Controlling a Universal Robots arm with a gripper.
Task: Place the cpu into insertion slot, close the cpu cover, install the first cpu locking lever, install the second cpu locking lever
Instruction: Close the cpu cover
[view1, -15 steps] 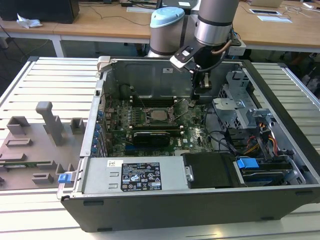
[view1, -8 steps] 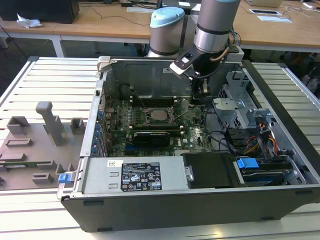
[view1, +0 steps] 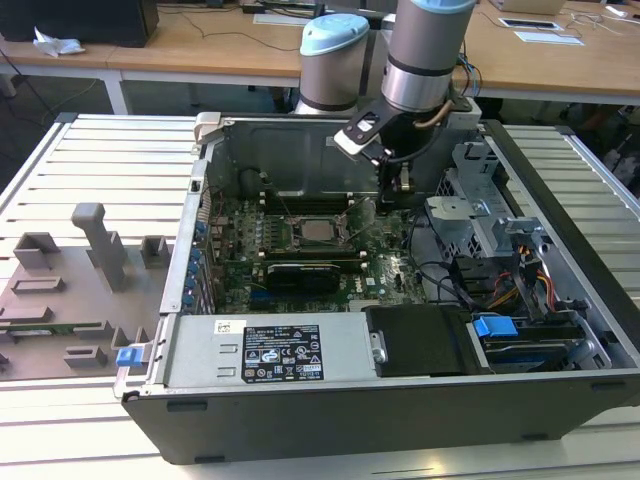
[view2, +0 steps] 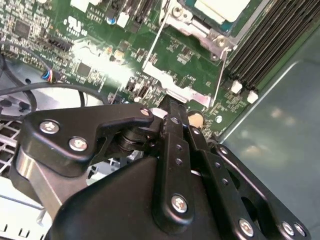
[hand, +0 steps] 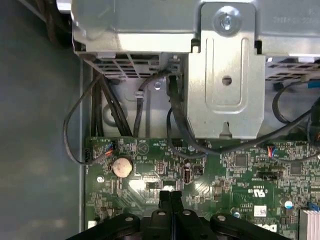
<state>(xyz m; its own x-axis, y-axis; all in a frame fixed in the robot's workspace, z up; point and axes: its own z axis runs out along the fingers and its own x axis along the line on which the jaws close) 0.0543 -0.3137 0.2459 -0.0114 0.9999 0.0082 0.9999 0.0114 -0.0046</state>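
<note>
The cpu (view1: 320, 232) lies flat in the insertion slot (view1: 298, 238) at the middle of the green board, its silver top up. In the second wrist view the cpu (view2: 222, 7) has the silver cpu cover (view2: 187, 22) lying around it. Two thin wire levers (view2: 152, 45) (view2: 221, 75) stick out from the cover's end toward my gripper, and their far ends are hidden. My gripper (view1: 397, 192) hangs to the exterior view's right of the slot, low over the board. Both wrist views show the gripper (view2: 172, 104) (hand: 170, 196) shut, fingers pressed together with nothing between them, tips close to the cover's metal tab (view2: 175, 89).
Black memory slots (view2: 270, 40) run beside the slot, next to the grey case wall (view2: 280, 120). A metal drive cage (hand: 225, 75) with looping black cables (hand: 75, 135) stands past the board's edge near a coin cell (hand: 122, 167). The power supply (view1: 260, 352) fills the case front.
</note>
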